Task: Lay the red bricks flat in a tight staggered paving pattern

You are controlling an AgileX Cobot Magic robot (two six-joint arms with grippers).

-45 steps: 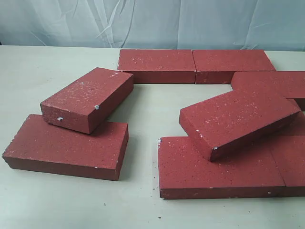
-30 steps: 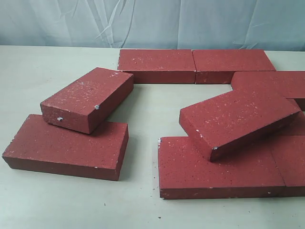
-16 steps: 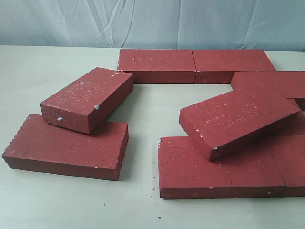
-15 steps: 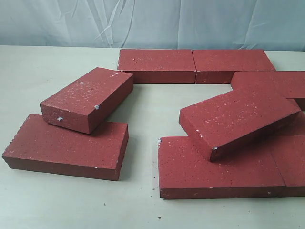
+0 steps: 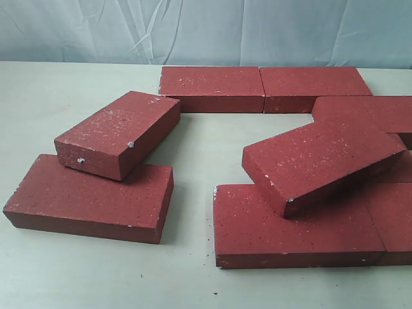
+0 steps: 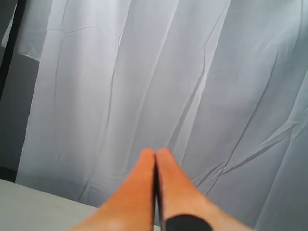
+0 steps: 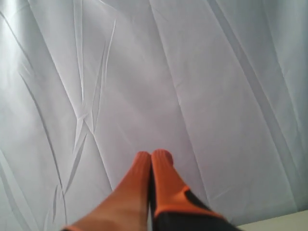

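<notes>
Exterior view: rough, white-flecked, dark-red rectangular paving bricks (image 5: 270, 238) lie on a pale flat tabletop (image 5: 193, 286) in front of a creased white fabric curtain (image 5: 206, 29). At 12 o'clock, the rear-left brick (image 5: 211, 85) and the rear-right brick (image 5: 315, 82) lie flat, end to end, with their short faces touching. At 2 o'clock, the far-right brick (image 5: 370, 111) lies flat just beside the rear-right brick and is cut off by the frame edge. Between 4 and 5 o'clock, the front brick (image 5: 302, 235) lies flat with its short end against the front-right brick (image 5: 396, 222). The skewed upper brick (image 5: 322, 161) rests on top of them, with its near corner on the front brick; what carries its far end cannot be told. At 9 o'clock, the left flat brick (image 5: 90, 196) lies well apart from the front brick. The leaning brick (image 5: 119, 132) is tilted, with its near end propped on the rear edge of the left flat brick and its far end pointing toward 12 o'clock. Left wrist view: the left gripper (image 6: 155, 153) faces the curtain. Its orange fingers (image 6: 139, 183) are pressed together with nothing between them. No brick is in frame. Right wrist view: the right gripper (image 7: 151, 155) faces the curtain. Its orange fingers (image 7: 166, 183) are likewise pressed together and empty. No brick is in frame.
</notes>
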